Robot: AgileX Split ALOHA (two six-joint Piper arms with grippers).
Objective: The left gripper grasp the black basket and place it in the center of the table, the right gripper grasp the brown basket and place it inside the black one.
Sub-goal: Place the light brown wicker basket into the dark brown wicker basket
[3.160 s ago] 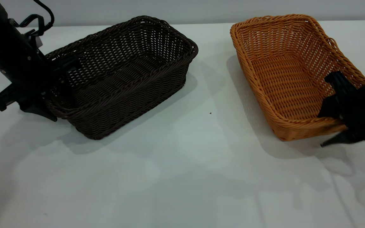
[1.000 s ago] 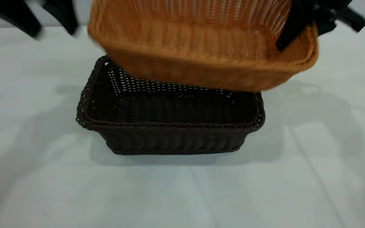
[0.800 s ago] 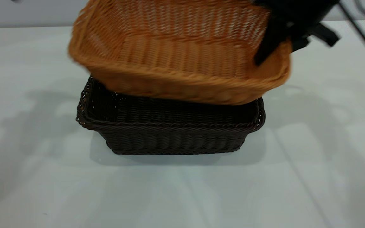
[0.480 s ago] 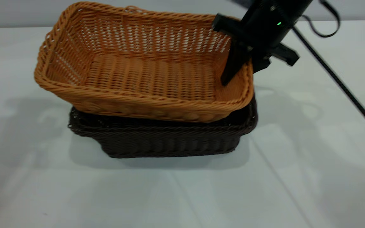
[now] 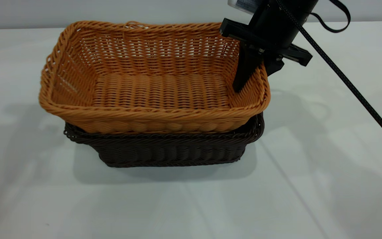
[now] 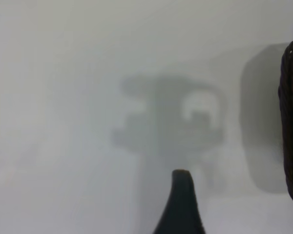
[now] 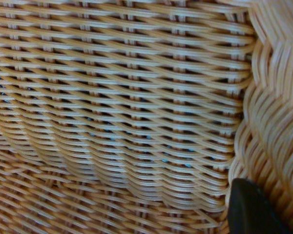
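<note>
The brown basket sits nested in the black basket at the middle of the table, its rim well above the black rim. My right gripper is shut on the brown basket's right end wall, one finger inside and one outside. The right wrist view shows the brown weave close up with one fingertip against it. My left gripper is out of the exterior view. In the left wrist view one of its fingers hangs over bare table, apart from the black basket's rim.
The right arm's black cable runs slanting over the table's right side. The table's back edge meets a grey wall just behind the baskets.
The right gripper has brought the brown basket down from above and settled it level into the black basket. The black basket has shifted slightly left. The left gripper has left the exterior view.
</note>
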